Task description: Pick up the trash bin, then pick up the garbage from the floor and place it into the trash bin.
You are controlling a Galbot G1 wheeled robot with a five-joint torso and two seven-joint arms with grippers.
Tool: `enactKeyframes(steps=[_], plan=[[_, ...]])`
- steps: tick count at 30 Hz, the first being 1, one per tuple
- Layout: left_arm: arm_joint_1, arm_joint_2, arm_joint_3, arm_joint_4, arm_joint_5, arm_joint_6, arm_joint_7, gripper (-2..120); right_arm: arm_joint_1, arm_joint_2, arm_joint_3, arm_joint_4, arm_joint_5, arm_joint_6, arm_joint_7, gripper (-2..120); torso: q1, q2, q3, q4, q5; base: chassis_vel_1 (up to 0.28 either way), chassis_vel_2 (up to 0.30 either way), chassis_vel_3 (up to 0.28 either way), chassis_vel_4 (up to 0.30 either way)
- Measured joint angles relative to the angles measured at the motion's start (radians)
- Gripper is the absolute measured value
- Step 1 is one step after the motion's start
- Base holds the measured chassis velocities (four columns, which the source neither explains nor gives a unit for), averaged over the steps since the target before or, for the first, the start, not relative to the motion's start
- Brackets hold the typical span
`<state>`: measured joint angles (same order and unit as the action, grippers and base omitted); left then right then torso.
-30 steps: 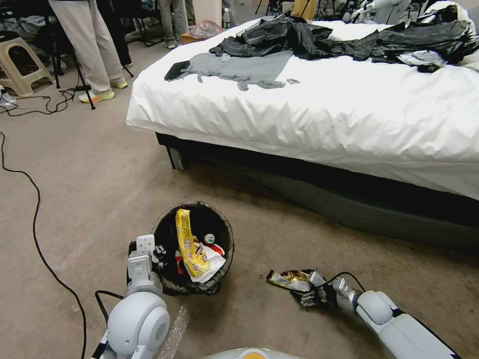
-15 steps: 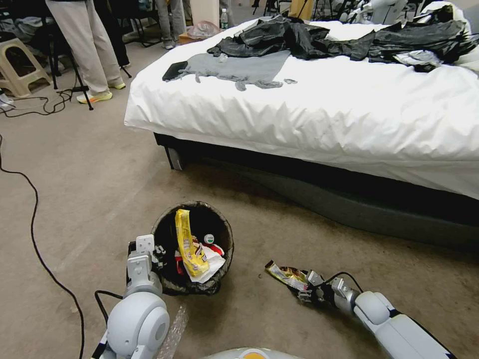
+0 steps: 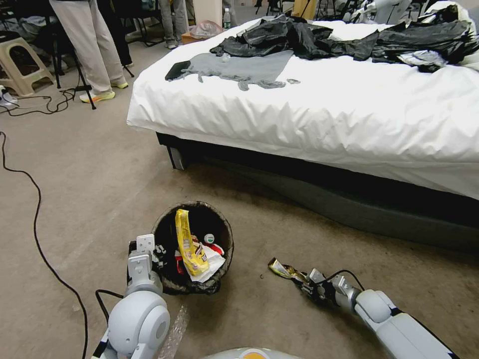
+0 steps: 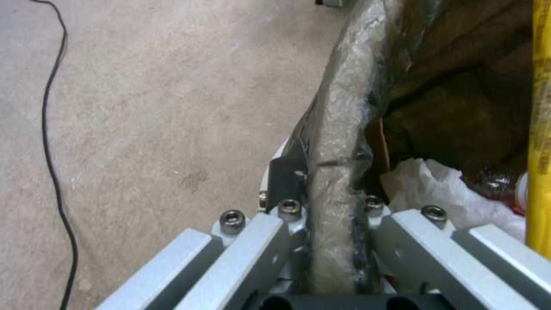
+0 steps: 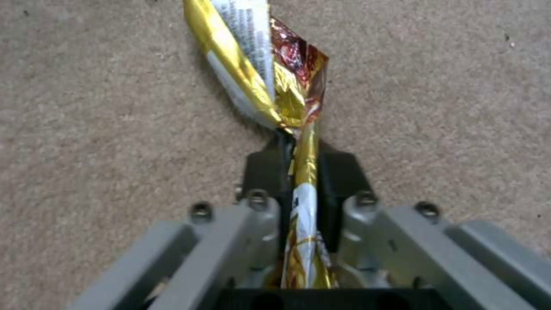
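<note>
The left gripper (image 3: 158, 252) gripped the bin (image 3: 193, 248) at about 9 o'clock on its rim, jaws clamped across the bag-lined edge, one finger (image 4: 285, 178) outside the wall and the other inside, as the left wrist view showed. The left arm reached forward from the robot's shoulder with the wrist low and the fingers pointing at the bin, which sat near the floor in front of the base. Inside lay a yellow wrapper (image 3: 188, 243) standing on end, white tissue (image 3: 212, 259) and a small bottle (image 3: 211, 241).

At about 3 o'clock from the bin, well apart from it, the right gripper (image 3: 305, 287) held a gold wrapper (image 3: 282, 269), jaws shut flat on one end of the foil while the free end fanned out toward the bin, close above the carpet (image 3: 100, 179). The right arm stretched low and forward, elbow out to the right, wrist nearly level with the floor, fingers pointing at roughly 10 o'clock.

The step in hand looked like lifting and carrying that wrapper to the bin. Done well, it would call for a clean rise before any sideways swing, so the trailing foil cleared the rim, and a release only once the wrapper hung squarely over the opening. The left grip needed to hold the bin level throughout, since the upright yellow wrapper already crowded the mouth. The bed (image 3: 349, 114) stood beyond at 12 o'clock.
</note>
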<state>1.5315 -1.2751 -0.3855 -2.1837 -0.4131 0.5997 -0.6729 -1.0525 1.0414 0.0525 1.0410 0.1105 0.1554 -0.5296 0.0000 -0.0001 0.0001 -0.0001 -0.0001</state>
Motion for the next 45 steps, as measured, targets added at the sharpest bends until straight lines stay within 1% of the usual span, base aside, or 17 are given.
enactKeyframes(steps=[2,18,20,24,26,27,28,29,31,32,33,35,36,39,40,43,45], plan=[[-0.001,-0.001,0.001,0.001,0.000,0.000,0.000,0,-0.001,0.000,0.002,0.001,0.001,0.000,0.000,0,0.000,0.000,0.000,0.0001,0.0000,0.000,0.000,0.000,0.000],[0.004,0.003,0.001,-0.002,0.000,0.000,0.001,0,0.003,0.002,0.008,0.023,0.032,0.020,0.031,0,0.000,0.000,0.000,0.0001,0.0002,0.000,0.000,0.000,0.000],[0.004,0.003,0.001,0.004,0.000,-0.001,0.002,0,-0.007,0.009,0.026,0.075,0.092,0.052,0.076,0,0.000,0.000,0.000,0.0001,0.0001,0.000,0.000,0.000,0.000],[0.003,0.005,0.001,0.007,-0.002,-0.001,0.002,0,-0.015,0.017,0.040,0.122,0.133,0.079,0.105,0,0.000,0.000,0.000,0.0001,0.0000,0.000,0.000,0.000,0.000],[0.000,0.009,0.001,0.009,-0.005,-0.001,0.003,0,-0.034,0.026,0.062,0.243,0.198,0.115,0.144,0,0.000,0.000,0.000,0.0003,0.0001,0.000,0.000,0.000,0.000],[-0.001,0.011,0.001,0.009,-0.006,-0.001,0.003,0,-0.040,0.026,0.068,0.282,0.214,0.118,0.154,0,0.000,0.000,0.000,0.0003,0.0000,0.000,0.000,0.000,0.000],[-0.001,0.011,0.001,0.009,-0.006,-0.001,0.003,0,-0.040,0.026,0.068,0.282,0.214,0.118,0.154,0,0.000,0.000,0.000,0.0003,0.0000,0.000,0.000,0.000,0.000],[-0.001,0.014,0.001,0.012,-0.008,-0.001,0.003,0,-0.056,0.026,0.076,0.372,0.248,0.123,0.179,0,0.000,0.000,0.000,0.0002,-0.0001,0.000,0.000,0.000,0.000],[-0.001,0.016,0.002,0.013,-0.008,-0.001,0.003,0,-0.071,0.026,0.080,0.497,0.279,0.123,0.213,0,0.000,0.000,0.000,0.0001,-0.0001,0.000,0.000,0.000,0.000],[-0.001,0.016,0.002,0.013,-0.008,-0.001,0.003,0,-0.071,0.026,0.080,0.497,0.279,0.123,0.213,0,0.000,0.000,0.000,0.0001,-0.0001,0.000,0.000,0.000,0.000],[-0.001,0.016,0.003,0.014,-0.008,-0.001,0.003,0,-0.075,0.027,0.080,0.541,0.288,0.122,0.223,0,0.000,0.000,0.000,0.0001,0.0001,0.000,0.000,0.000,0.000],[-0.001,0.014,0.009,0.015,-0.008,-0.001,0.003,0,-0.081,0.035,0.071,0.705,0.319,0.108,0.261,0,0.000,0.000,0.000,0.0002,-0.0001,0.000,0.000,0.000,0.000],[-0.001,0.014,0.009,0.015,-0.008,-0.001,0.003,0,-0.081,0.035,0.071,0.705,0.319,0.108,0.261,0,0.000,0.000,0.000,0.0002,-0.0001,0.000,0.000,0.000,0.000],[-0.001,0.010,0.018,0.016,-0.005,-0.001,0.003,0,-0.087,0.029,0.023,0.869,0.344,0.083,0.297,0,0.000,0.000,0.000,0.0003,-0.0001,0.000,0.000,0.000,0.000],[-0.001,0.010,0.018,0.016,-0.005,-0.001,0.003,0,-0.087,0.029,0.023,0.869,0.344,0.083,0.297,0,0.000,0.000,0.000,0.0003,-0.0001,0.000,0.000,0.000,0.000],[-0.002,0.007,0.022,0.016,-0.004,0.000,0.003,0,-0.103,0.003,-0.049,0.971,0.334,0.065,0.310,0,0.000,0.000,0.000,0.0000,-0.0001,0.000,0.000,0.000,0.000],[-0.002,0.006,0.022,0.016,-0.003,0.000,0.003,0,-0.108,-0.002,-0.072,0.991,0.326,0.061,0.311,0,0.000,0.000,0.000,0.0001,0.0000,0.000,0.000,0.000,0.000]])
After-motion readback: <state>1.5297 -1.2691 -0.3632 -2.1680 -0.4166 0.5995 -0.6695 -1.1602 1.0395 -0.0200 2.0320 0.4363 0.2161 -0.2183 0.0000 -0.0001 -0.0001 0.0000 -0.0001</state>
